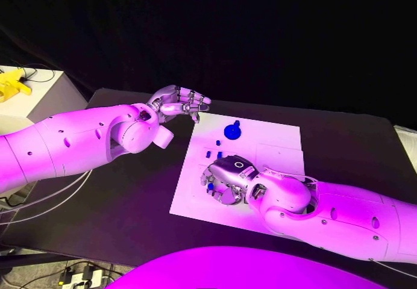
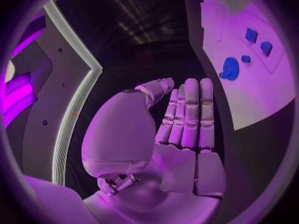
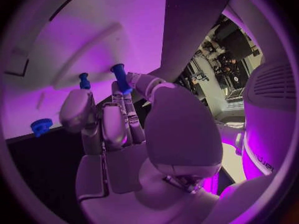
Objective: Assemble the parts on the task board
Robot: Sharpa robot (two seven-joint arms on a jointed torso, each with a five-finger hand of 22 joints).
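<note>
While the right hand (image 1: 228, 179) hovers over the near-left part of the task board (image 1: 278, 158), it's pinching a small blue peg (image 3: 121, 78) up at its fingertips, so I'd call this the carry-and-place step: peg in hand, not seated yet. Next move, my guess, needs the peg lined up square over its hole, then pushed straight down. Left hand (image 1: 178, 101) hangs off the board's far-left corner, above the black table (image 1: 348, 138), holding nothing. Fingers look curled from the head cam, but the left wrist cam shows them straight and pressed side by side. Blue gear (image 1: 232, 130) lies on the board's far part, w/ a couple small blue pieces (image 1: 213, 154) betw. it and the right hand. Head cam shows the pinched peg at the fingertips; right wrist cam shows it plain, plus a second peg (image 3: 83, 80) just beside it, standing on the board I think.
</note>
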